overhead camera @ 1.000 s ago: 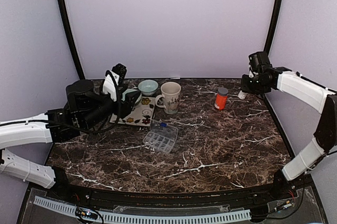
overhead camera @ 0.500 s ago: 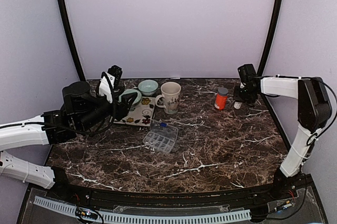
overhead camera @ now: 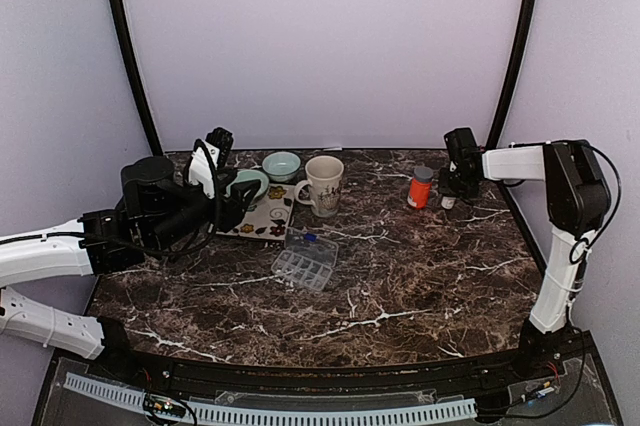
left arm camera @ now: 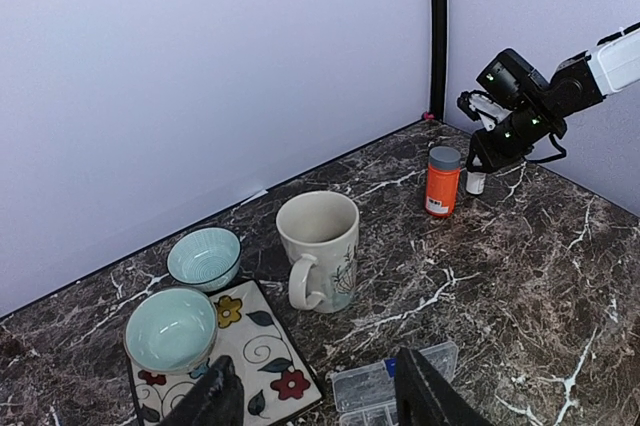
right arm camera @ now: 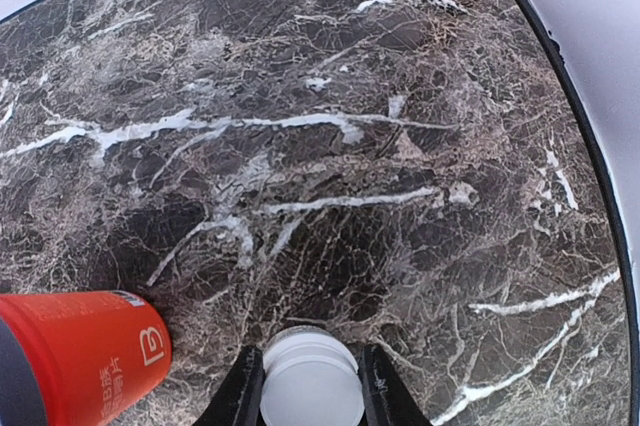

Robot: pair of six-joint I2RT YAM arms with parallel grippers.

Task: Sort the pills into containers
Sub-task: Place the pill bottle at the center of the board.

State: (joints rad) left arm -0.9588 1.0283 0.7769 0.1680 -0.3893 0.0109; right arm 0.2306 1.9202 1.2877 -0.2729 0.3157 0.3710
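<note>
My right gripper (overhead camera: 452, 189) is shut on a small white bottle (right arm camera: 310, 386), fingers (right arm camera: 243, 391) on both sides of its cap. It is low at the table's back right, just right of an orange pill bottle (overhead camera: 420, 187) with a grey cap. A clear compartment box (overhead camera: 305, 259) lies mid-table with a blue piece at its far edge. My left gripper (left arm camera: 318, 401) hangs open and empty above the flowered tray (left arm camera: 250, 346), looking over the box (left arm camera: 395, 386). The pills themselves are out of view.
A cream mug (overhead camera: 324, 184) stands beside the flowered tray (overhead camera: 268, 218). One pale blue bowl (overhead camera: 247, 185) sits on the tray, a smaller one (overhead camera: 281, 164) behind it. The back wall and black corner posts close off the table.
The right arm swung down and left from a raised pose to the table beside the orange bottle, still holding the white bottle. The left arm barely shifted.
</note>
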